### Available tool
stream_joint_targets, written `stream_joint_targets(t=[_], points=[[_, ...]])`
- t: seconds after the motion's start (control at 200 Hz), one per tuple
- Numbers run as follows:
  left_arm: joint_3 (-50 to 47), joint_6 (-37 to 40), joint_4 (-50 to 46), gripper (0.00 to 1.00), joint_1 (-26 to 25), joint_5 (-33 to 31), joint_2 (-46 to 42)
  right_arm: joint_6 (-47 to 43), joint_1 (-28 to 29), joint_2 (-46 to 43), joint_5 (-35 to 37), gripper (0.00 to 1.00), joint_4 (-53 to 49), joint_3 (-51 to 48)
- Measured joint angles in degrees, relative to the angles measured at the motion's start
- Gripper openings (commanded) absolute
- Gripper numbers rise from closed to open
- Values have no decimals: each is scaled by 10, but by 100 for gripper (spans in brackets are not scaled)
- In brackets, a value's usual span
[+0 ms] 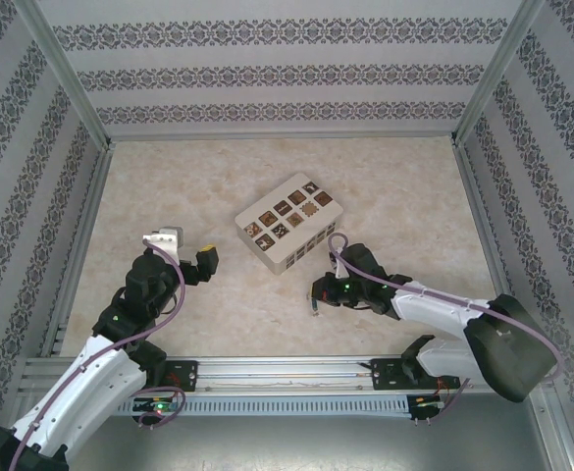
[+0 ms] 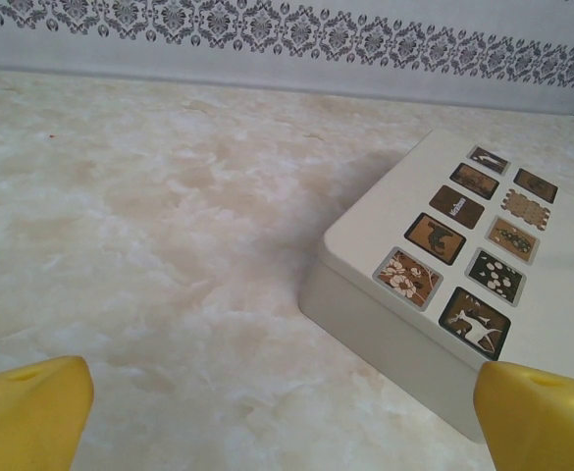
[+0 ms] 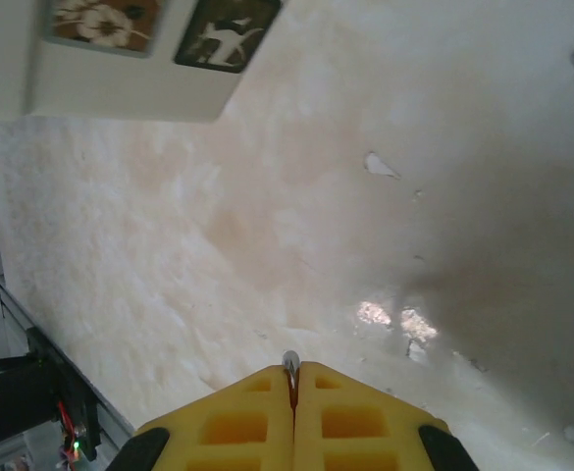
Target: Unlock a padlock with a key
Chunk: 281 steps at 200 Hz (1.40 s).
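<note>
Though tiny — key point(image 3: 289, 360) inside right pincer point(image 3: 293, 375)

The cream box point(image 1: 288, 222) blocks mid-table, with open table point(image 1: 169, 186) left, right and far of it up to the patterned walls point(image 1: 287, 78), while the left gripper point(image 2: 287, 402) and right gripper point(image 3: 293, 381) crowd its near side.

The left arm is bent, its hand point(image 1: 208, 258) raised with yellow fingers point(image 2: 31, 407) spread wide. The right arm reaches low, its hand point(image 1: 318, 292) pinched tight on the key point(image 3: 289, 361).
</note>
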Motion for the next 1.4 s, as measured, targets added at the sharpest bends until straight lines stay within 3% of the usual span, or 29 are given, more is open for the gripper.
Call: stream_joint_targets(t=[0.31, 0.52, 0.829, 1.149, 1.404], points=[[0, -2, 0, 99, 0, -1, 0, 6, 0, 39, 0, 0, 34, 0], [0, -2, 0, 99, 0, -3, 0, 6, 0, 52, 0, 6, 41, 0], [0, 3, -19, 99, 0, -18, 0, 2, 0, 52, 12, 26, 38, -5], [7, 3, -32, 99, 0, -52, 0, -17, -3, -37, 57, 34, -16, -5], [8, 5, -32, 99, 0, -102, 0, -58, -64, -146, 105, 38, -93, 2]])
